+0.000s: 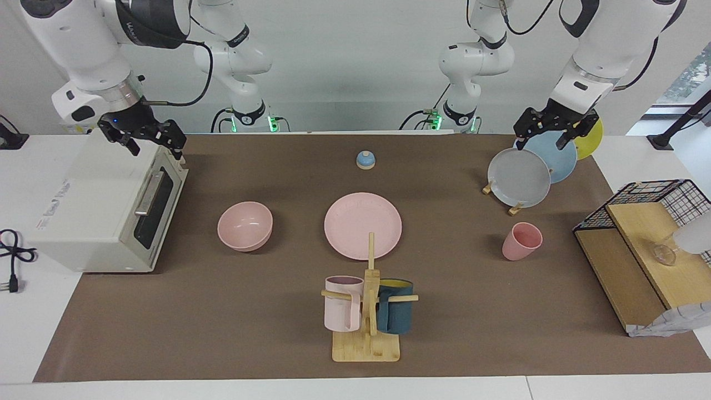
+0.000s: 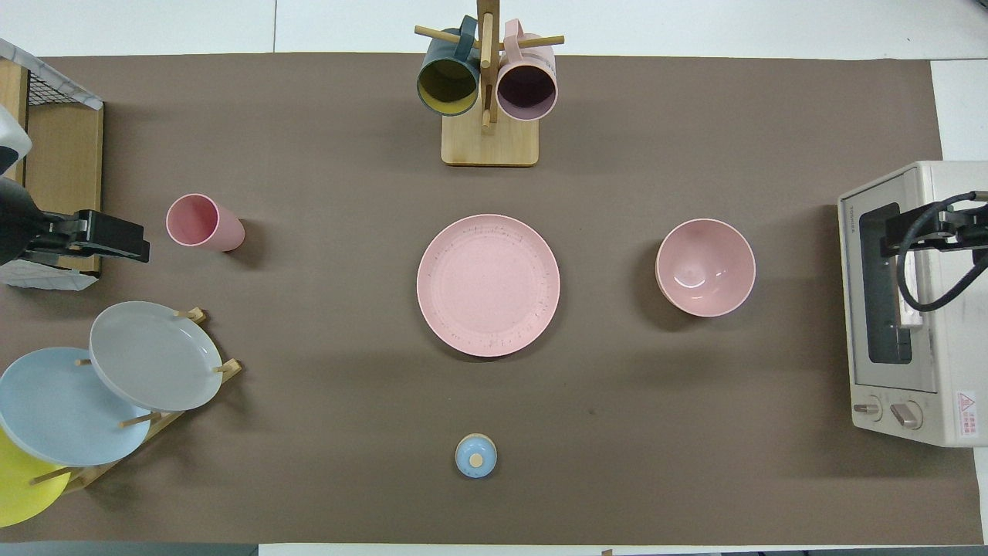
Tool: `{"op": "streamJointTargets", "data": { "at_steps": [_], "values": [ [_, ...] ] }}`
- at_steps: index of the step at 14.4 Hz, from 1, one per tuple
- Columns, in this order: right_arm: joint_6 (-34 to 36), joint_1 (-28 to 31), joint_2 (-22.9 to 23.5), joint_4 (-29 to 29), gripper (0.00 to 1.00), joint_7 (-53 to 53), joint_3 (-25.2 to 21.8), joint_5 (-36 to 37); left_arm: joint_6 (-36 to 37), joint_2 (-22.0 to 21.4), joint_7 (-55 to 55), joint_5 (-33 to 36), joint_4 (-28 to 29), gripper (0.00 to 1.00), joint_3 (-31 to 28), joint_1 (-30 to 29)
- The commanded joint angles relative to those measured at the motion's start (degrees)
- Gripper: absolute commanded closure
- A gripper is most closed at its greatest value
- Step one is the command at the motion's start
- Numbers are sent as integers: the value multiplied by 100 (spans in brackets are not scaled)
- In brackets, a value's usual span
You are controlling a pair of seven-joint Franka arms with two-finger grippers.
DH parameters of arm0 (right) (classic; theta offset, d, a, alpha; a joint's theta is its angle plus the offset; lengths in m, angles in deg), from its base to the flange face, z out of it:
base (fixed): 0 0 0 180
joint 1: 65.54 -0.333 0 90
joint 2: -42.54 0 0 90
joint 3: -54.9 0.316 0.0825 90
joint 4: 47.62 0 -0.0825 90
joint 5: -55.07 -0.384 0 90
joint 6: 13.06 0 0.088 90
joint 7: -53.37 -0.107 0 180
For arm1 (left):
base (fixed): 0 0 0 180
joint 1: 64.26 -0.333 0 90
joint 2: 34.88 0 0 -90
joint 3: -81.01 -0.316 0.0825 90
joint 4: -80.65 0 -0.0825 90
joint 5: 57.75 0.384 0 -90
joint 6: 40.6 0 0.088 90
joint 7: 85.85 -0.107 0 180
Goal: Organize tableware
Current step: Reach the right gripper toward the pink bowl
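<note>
Left tool (image 1: 550, 132) hangs released over its end of the bench; right tool (image 1: 145, 139) released over the toaster oven. Nothing grasped yet.

From overhead: plate (image 2: 488, 285) mid-bench, bowl (image 2: 705, 267) toward the right arm's end, cup (image 2: 204, 222) toward the left's. Likely next: descend, grasp the bowl.

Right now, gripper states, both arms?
Left gripper: open, empty, over its end of the table.
Right gripper: open, empty, over the toaster oven.

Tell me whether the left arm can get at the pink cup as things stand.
Probably yes. The left gripper hangs open and empty over its end of the table, and the pink cup stands upright on bare mat toward that arm's end of the table, apart from the rack, with nothing over it.
</note>
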Motion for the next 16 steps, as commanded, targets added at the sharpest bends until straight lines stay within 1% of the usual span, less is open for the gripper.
{"op": "streamJointTargets", "data": {
  "at_steps": [1, 8, 9, 10, 11, 13, 14, 16],
  "values": [
    [11, 17, -50, -23, 0, 167, -5, -119, -104, -91, 31, 34, 96, 0, 9, -8],
    [-24, -35, -76, -32, 0, 176, 3, -119, -157, -82, 23, 34, 87, 0, 9, -17],
    [-85, -88, -68, -32, 0, 246, 73, -171, -165, -82, 23, 34, 87, 0, 9, -17],
    [-373, -97, -41, -41, 0, 229, 230, -337, -165, -82, 23, 34, 87, 0, 9, -17],
    [-454, -88, 20, -50, 0, 177, 476, -338, -165, -82, 14, 34, 87, 0, 9, -17],
    [-665, -158, 326, -24, 0, -86, 679, -312, -227, -82, 22, 34, 96, 0, 9, -35],
    [-814, -298, 458, -6, 0, -236, 758, -260, -236, -82, 14, 34, 87, 0, 9, -35],
    [-1165, -780, 871, 29, 0, -875, 768, -154, -262, -64, 14, 34, 96, 0, 9, -35]
  ]
}}
